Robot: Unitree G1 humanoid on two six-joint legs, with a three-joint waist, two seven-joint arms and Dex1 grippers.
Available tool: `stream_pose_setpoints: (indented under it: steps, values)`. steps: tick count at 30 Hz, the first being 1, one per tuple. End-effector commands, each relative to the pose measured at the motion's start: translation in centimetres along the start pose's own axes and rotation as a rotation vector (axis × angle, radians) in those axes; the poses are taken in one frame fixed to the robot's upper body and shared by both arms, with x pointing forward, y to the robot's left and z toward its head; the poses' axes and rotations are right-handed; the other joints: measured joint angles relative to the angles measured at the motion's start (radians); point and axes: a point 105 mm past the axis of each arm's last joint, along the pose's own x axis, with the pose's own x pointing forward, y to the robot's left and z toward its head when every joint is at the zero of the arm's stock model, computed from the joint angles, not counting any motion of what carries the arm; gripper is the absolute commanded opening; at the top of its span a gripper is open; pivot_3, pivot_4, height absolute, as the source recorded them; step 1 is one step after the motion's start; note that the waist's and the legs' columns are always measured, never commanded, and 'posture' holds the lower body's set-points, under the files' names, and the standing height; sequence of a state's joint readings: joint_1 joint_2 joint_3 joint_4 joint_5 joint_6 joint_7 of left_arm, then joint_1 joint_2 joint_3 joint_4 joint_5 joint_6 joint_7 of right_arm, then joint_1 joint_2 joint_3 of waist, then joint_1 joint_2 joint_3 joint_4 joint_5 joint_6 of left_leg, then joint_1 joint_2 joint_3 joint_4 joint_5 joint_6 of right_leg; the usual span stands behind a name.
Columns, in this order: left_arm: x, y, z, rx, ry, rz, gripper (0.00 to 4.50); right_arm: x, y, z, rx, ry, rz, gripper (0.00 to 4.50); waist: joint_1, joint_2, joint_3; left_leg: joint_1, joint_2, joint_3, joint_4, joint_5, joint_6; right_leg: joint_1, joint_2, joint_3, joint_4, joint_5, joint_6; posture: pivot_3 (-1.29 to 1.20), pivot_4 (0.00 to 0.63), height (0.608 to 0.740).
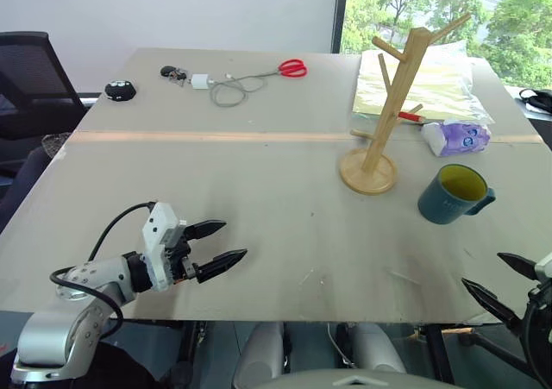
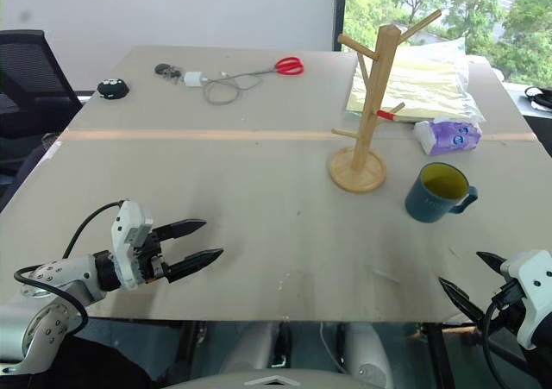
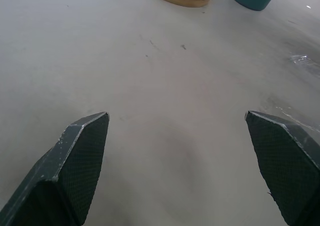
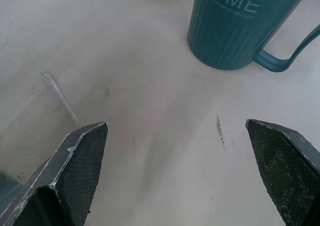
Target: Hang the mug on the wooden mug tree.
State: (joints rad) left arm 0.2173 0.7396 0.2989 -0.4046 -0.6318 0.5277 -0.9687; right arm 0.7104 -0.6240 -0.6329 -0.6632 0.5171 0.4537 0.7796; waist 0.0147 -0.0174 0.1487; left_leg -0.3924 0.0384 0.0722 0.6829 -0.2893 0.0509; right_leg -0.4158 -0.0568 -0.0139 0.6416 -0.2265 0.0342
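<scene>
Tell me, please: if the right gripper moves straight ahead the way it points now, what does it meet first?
Most likely the mug. The right gripper is open and aims forward and slightly down over bare table; the mug stands upright ahead, a little to one side, so a graze is also possible.

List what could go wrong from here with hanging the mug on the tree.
1. The mug stands close beside the wooden mug tree; a reach by the open right gripper might nudge it into the round base.
2. Its handle points away from the tree, to the robot's right, so it may need turning before a peg fits through.
3. The pegs are thin and angled; a slightly off approach could tip the tree.
</scene>
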Motion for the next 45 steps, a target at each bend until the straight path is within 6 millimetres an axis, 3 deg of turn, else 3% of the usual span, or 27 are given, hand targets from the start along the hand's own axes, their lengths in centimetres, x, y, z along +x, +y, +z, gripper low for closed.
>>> stream_pose_setpoints:
  steps: [1,3,5,8,13,14,15,17,25,38,45]
  values:
    - [0.3,-1.1,2.3,0.036,-0.068,-0.082,4.46,0.4,-1.0,1.1,-0.05,-0.049,-0.063,4.5,0.0,0.0,0.0,-0.001,0.0,0.0,0.0,0.0,0.0,-0.001,0.0,0.0,0.0,0.0,0.0,0.0,0.15,0.74]
    - [1.1,-2.8,4.9,0.041,-0.164,-0.238,4.46,1.5,-2.1,1.5,-0.025,-0.085,-0.179,4.5,0.0,-0.002,0.001,-0.002,0.0,-0.001,0.0,0.0,0.0,-0.001,0.002,-0.001,-0.001,0.0,0.0,0.0,0.15,0.74]
    - [1.6,-4.7,6.3,0.078,-0.17,-0.39,4.46,2.0,-3.5,1.1,0.021,-0.082,-0.274,4.5,0.002,-0.002,0.001,-0.004,0.0,-0.001,0.001,0.0,0.0,-0.003,0.003,-0.001,0.0,0.0,0.0,0.0,0.15,0.74]
    - [2.0,-6.6,6.9,0.13,-0.142,-0.522,4.46,2.8,-5.0,1.1,0.076,-0.106,-0.355,4.5,0.0,0.0,0.0,-0.003,-0.002,0.001,0.002,0.0,0.0,-0.002,0.004,-0.001,0.0,0.0,0.0,0.0,0.15,0.74]
    - [2.8,-7.8,7.7,0.176,-0.157,-0.585,4.46,4.3,-6.4,1.3,0.115,-0.134,-0.41,4.5,-0.004,0.002,0.0,-0.001,-0.002,0.003,0.001,0.0,0.0,-0.001,0.008,0.001,0.0,0.0,0.0,0.0,0.15,0.74]
    - [3.0,-7.9,7.9,0.181,-0.163,-0.588,4.46,4.5,-6.4,1.4,0.119,-0.143,-0.405,4.5,-0.004,0.002,0.0,-0.001,-0.002,0.002,0.001,0.0,0.0,-0.001,0.009,0.001,0.001,0.0,0.0,0.0,0.15,0.74]
    - [3.1,-8.0,8.0,0.183,-0.167,-0.589,4.5,4.8,-6.4,1.5,0.13,-0.154,-0.398,3.94,-0.003,0.002,0.0,-0.001,-0.001,0.002,0.001,0.0,0.0,-0.001,0.009,0.0,0.001,0.0,0.0,0.0,0.15,0.74]
    - [3.2,-8.1,8.0,0.182,-0.168,-0.586,4.5,5.4,-6.5,1.4,0.132,-0.16,-0.386,3.27,-0.003,0.002,0.0,-0.001,-0.001,0.001,0.001,0.0,0.0,-0.001,0.01,0.0,0.001,0.0,0.0,0.0,0.15,0.74]
    - [3.3,-8.3,8.2,0.177,-0.184,-0.56,4.5,7.0,-7.5,1.2,0.134,-0.186,-0.387,3.27,-0.003,0.002,0.0,-0.001,-0.002,0.002,0.001,0.0,0.0,-0.001,0.01,0.003,0.001,0.0,0.0,0.0,0.15,0.74]
    - [2.6,-9.1,8.3,0.188,-0.225,-0.552,4.5,8.8,-8.3,3.3,0.126,-0.239,-0.373,3.27,-0.003,0.002,0.0,0.0,-0.002,0.002,0.001,0.0,0.0,0.0,0.011,0.003,0.001,0.0,0.0,0.0,0.15,0.74]
    - [2.3,-9.1,8.4,0.199,-0.234,-0.538,4.5,8.8,-8.2,4.2,0.142,-0.262,-0.354,3.27,-0.003,0.002,0.0,0.0,-0.002,0.002,0.001,0.0,0.0,0.0,0.011,0.003,0.001,0.0,0.0,0.0,0.15,0.74]
